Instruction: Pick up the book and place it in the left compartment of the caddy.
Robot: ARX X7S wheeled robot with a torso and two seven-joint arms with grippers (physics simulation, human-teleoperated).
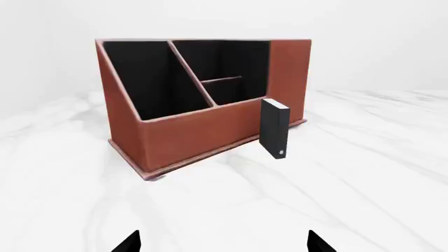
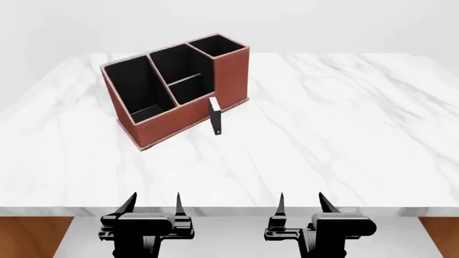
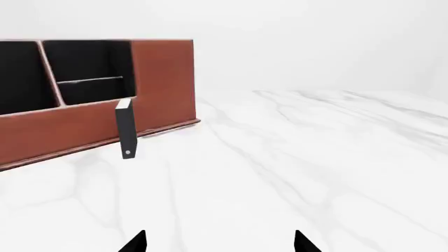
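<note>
Black-covered book (image 2: 216, 122), one only, stands upright on white marble bench (image 2: 344, 134), just beside front wall of caddy (image 2: 179, 115); touching or not unclear. Tiny pale spine mark, unreadable. One caddy, four bays; left compartment (image 2: 136, 88) floor partly hidden. Two claws: left claw (image 2: 153, 207), right claw (image 2: 301, 207), both spread, holding nothing, well apart from book.

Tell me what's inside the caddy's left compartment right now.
Nothing shows in the left compartment of the caddy, only its black lining. The front wall hides its lowest part. The book stands upright on the table outside, by the front.
</note>
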